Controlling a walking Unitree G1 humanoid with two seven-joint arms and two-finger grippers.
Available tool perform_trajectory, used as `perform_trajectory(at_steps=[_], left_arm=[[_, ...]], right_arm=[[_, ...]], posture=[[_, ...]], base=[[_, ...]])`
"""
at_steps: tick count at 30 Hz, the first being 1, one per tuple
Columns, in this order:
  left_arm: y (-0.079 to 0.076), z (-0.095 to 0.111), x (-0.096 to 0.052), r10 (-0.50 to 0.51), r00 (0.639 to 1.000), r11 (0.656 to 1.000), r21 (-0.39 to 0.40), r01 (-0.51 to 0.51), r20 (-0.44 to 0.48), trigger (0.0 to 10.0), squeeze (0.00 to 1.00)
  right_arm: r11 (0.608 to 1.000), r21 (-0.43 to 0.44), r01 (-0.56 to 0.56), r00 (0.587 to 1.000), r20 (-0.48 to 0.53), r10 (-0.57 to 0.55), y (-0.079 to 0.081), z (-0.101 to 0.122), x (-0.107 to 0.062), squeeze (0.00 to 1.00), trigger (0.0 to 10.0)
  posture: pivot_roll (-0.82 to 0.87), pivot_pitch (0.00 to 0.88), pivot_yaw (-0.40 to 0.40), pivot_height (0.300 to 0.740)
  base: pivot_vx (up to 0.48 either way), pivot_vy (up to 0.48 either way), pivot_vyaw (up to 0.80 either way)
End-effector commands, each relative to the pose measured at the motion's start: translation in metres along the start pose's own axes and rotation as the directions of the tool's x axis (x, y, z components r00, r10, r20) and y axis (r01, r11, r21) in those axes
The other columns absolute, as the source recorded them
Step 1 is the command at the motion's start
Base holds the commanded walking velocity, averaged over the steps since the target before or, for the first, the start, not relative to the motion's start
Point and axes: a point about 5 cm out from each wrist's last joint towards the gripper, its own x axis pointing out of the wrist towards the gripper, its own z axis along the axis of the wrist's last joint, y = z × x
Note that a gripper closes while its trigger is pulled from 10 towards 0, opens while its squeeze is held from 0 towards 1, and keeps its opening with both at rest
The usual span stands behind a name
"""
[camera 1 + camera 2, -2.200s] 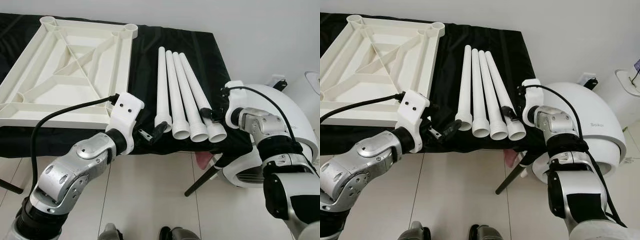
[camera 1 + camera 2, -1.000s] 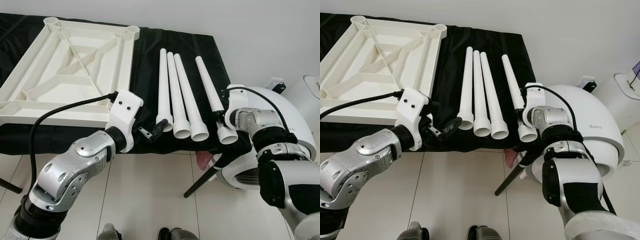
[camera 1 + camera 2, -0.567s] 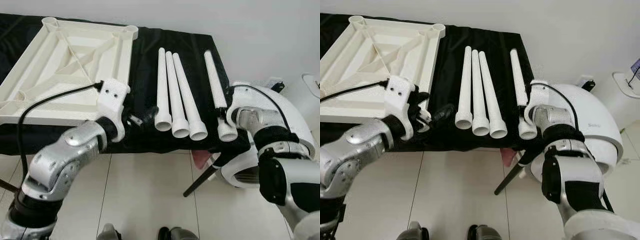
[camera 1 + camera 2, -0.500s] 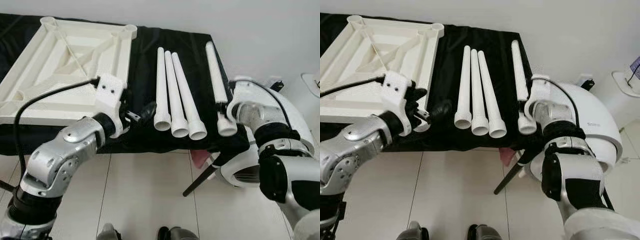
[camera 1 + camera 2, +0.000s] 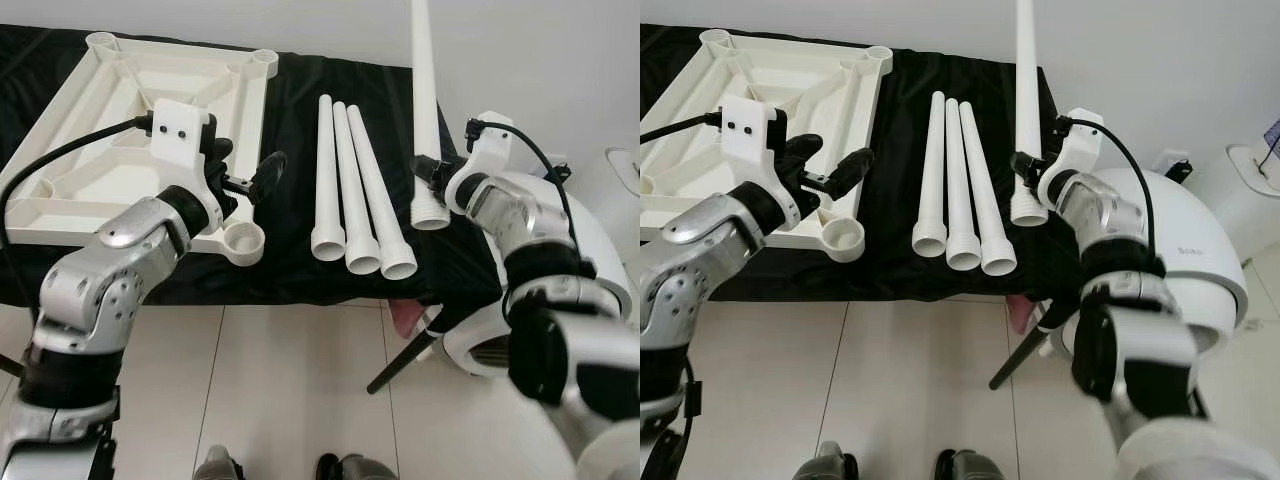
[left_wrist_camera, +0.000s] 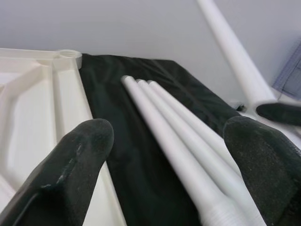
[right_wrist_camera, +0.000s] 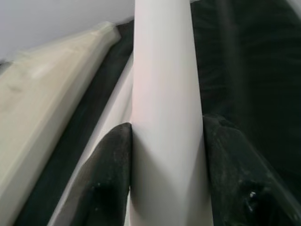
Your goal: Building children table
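Note:
The white tabletop (image 5: pixel 130 130) lies upside down on the black cloth, with round leg sockets at its corners. Three white legs (image 5: pixel 350 190) lie side by side to its right. My right gripper (image 5: pixel 432 178) is shut on the fourth leg (image 5: pixel 424 90) near its wide threaded end and holds it aslant, its far end tilted up, above the table's right edge. The right wrist view has that leg (image 7: pixel 164 117) squeezed between both fingers (image 7: pixel 110 174). My left gripper (image 5: pixel 245 168) hovers open over the tabletop's near right corner socket (image 5: pixel 243 240), holding nothing; the left wrist view looks past its fingertips (image 6: pixel 75 165) at the lying legs (image 6: pixel 188 136).
The black-covered table (image 5: pixel 300 90) ends just right of the held leg. A rounded white appliance (image 5: pixel 585 250) stands close on the right, by my right arm. A black table strut (image 5: pixel 400 365) slants over the tiled floor below the front edge.
My right gripper has lifted the fourth leg off the cloth and tilted its far end up. My left arm has risen and moved back-left, from the front edge to above the tabletop's corner.

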Motion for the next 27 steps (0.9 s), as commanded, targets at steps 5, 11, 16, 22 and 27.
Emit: perform_trajectory(at_steps=[5,11,16,22,27], left_arm=[[0.000,0.004,0.010,-0.033,0.998,0.997,-0.065,0.036,0.056,10.0,0.00],[-0.012,0.008,0.021,-0.122,0.989,0.976,-0.173,0.136,0.087,10.0,0.00],[-0.023,0.010,0.026,-0.206,0.973,0.946,-0.234,0.225,0.105,10.0,0.00],[-0.029,0.012,0.029,-0.266,0.956,0.924,-0.253,0.289,0.122,10.0,0.00],[-0.034,0.013,0.029,-0.338,0.935,0.898,-0.261,0.354,0.106,10.0,0.00]], right_arm=[[0.991,0.025,-0.130,0.984,0.126,0.126,0.012,0.008,-0.005,0.00,10.0],[0.949,0.004,-0.315,0.936,0.164,0.311,0.035,-0.001,-0.015,0.00,10.0],[0.925,-0.021,-0.380,0.912,0.161,0.378,0.043,-0.010,-0.021,0.00,10.0],[0.902,-0.054,-0.428,0.891,0.143,0.431,0.047,-0.018,-0.028,0.00,10.0],[0.828,-0.106,-0.550,0.823,0.102,0.559,0.057,-0.024,-0.041,0.00,10.0]], posture=[[0.00,0.056,-0.074,0.740],[0.00,0.051,-0.065,0.740],[0.00,0.051,-0.060,0.740],[0.00,0.048,-0.060,0.740],[0.00,0.048,-0.061,0.740]], base=[[0.000,0.000,0.00],[0.000,0.000,0.00],[0.000,0.000,0.00],[0.000,0.000,0.00],[0.000,0.000,0.00]])
